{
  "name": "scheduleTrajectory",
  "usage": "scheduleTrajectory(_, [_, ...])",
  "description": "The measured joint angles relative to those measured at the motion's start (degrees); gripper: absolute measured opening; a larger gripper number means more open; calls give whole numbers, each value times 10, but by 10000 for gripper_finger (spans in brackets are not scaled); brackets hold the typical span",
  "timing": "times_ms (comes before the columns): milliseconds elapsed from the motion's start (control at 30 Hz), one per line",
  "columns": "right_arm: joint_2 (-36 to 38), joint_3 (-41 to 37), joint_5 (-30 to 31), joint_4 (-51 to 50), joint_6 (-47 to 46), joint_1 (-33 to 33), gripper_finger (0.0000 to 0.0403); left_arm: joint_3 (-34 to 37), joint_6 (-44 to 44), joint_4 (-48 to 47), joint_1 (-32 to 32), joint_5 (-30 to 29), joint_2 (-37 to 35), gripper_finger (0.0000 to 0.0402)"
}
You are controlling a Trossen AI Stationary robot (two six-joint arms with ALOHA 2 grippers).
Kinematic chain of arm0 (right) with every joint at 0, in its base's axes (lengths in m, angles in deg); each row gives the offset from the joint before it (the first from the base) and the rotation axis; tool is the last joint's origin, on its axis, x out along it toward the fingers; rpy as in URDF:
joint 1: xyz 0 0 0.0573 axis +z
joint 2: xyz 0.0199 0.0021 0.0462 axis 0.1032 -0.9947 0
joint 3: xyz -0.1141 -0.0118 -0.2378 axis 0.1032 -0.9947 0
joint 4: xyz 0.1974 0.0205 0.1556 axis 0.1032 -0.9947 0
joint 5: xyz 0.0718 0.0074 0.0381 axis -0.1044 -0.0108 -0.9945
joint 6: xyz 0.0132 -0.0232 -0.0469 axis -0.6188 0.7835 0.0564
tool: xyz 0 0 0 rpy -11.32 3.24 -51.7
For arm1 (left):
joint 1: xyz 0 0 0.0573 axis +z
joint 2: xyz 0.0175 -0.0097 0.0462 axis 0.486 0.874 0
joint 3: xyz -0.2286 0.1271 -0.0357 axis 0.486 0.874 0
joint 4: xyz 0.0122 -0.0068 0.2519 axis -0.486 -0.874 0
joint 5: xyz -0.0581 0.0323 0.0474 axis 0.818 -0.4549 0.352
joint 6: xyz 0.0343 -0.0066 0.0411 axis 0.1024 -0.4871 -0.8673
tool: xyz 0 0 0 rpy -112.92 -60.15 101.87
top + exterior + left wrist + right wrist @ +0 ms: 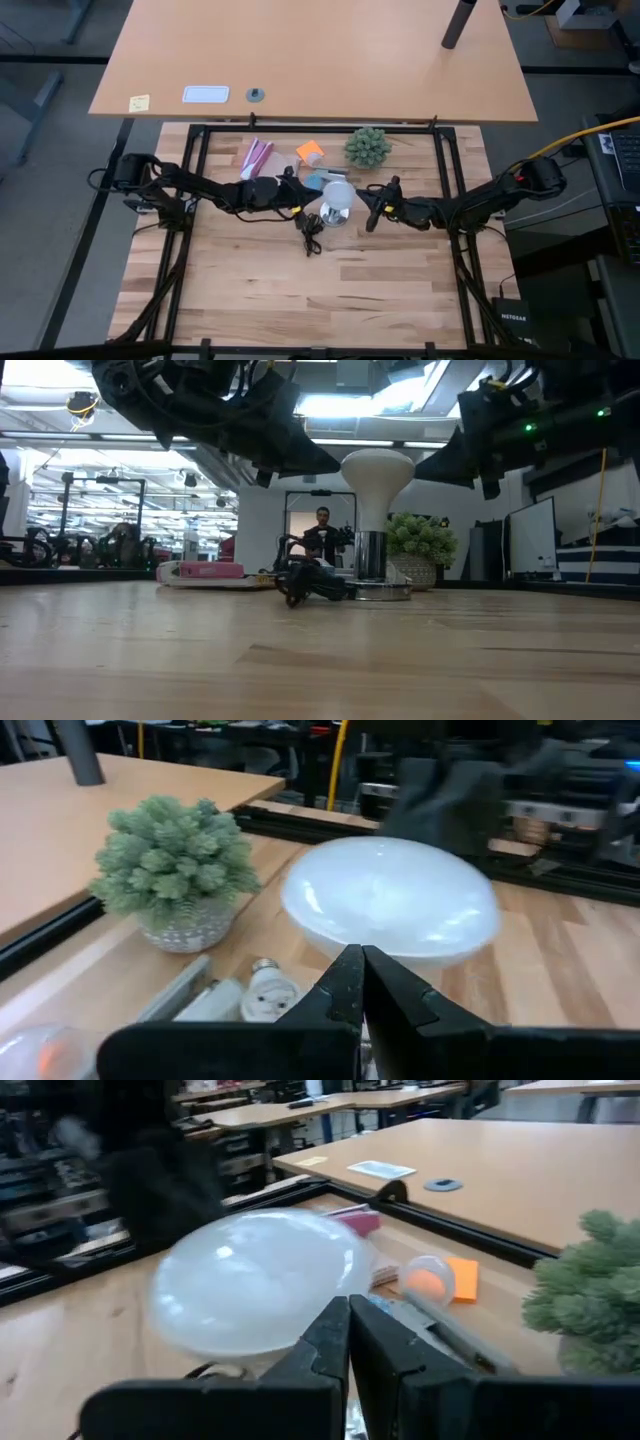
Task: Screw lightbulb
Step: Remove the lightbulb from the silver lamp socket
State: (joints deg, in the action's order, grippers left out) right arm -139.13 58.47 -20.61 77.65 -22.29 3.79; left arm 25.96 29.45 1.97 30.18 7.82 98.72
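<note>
The lightbulb (pixel 337 197) stands upright in the silver socket base (pixel 380 589), about midway across the bench and nearer its far edge. Just beside it on the left, the left gripper (pixel 296 214) has its fingers clenched on nothing. The right gripper (pixel 372 216) is likewise clenched and empty. The little pot (pixel 185 930) near the far edge holds a green spiky plant (pixel 367 146).
</note>
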Motion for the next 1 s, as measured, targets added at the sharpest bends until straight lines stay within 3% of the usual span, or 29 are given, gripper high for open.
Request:
scheduleTrajectory(400, [0,0,-4,0,4,-63,16,0,17,1,-37,1,0,0])
scheduleTrajectory(700, [17,0,-7,45,77,-74,16,0,-29,18,-39,-33,-29,0])
scheduleTrajectory(1000, [93,0,-181,32,54,-66,16,0,-83,68,-8,-35,-53,0])
